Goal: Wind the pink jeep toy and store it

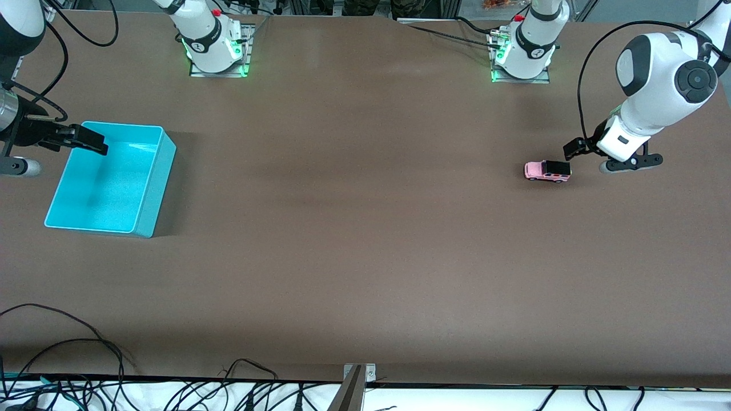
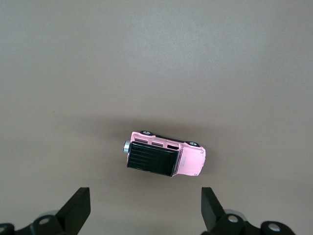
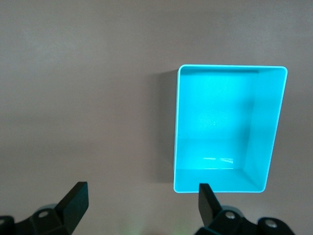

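Only overhead: pink jeep toy (image 2: 164,157) roof ribs

On the table (image 1: 365,240) there was 1 pink jeep toy (image 1: 547,170), a small boxy car with a black roof, and 1 turquoise bin (image 1: 163,171). There were 2 robot arms, each carrying 1 two-finger gripper: 1 left gripper (image 1: 577,149) and 1 right gripper (image 1: 85,140), 2 grippers in all, both with fingers spread apart.
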Controlling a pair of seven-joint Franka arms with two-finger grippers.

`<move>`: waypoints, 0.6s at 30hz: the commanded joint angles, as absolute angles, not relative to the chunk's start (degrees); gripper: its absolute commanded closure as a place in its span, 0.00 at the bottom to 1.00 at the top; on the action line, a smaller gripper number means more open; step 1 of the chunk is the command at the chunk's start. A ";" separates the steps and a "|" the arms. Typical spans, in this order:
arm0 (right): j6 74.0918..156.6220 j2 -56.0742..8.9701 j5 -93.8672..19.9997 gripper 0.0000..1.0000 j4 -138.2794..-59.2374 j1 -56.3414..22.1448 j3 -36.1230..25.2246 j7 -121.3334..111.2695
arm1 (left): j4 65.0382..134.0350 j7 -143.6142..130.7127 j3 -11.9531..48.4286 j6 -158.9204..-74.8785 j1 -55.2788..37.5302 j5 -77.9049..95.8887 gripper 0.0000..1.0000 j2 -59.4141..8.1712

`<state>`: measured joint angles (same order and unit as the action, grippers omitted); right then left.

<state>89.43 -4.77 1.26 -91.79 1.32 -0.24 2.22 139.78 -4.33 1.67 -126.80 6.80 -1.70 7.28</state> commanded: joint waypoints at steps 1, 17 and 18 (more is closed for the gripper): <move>88.51 -4.83 0.35 0.00 -90.79 1.23 -0.35 2.37 | 140.01 1.48 1.76 -126.83 6.86 -1.14 0.00 7.74; 88.59 -4.83 0.35 0.00 -90.79 1.23 -0.35 2.37 | 145.81 9.40 1.85 -131.39 6.50 -0.62 0.00 5.98; 88.59 -4.83 0.35 0.00 -90.79 1.23 -0.35 2.37 | 145.90 9.40 1.85 -131.48 6.50 -0.62 0.00 5.80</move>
<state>89.43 -4.77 1.26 -91.79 1.32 -0.24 2.22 144.46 7.45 1.79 -129.50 6.69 -1.70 6.02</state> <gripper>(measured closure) 0.000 0.000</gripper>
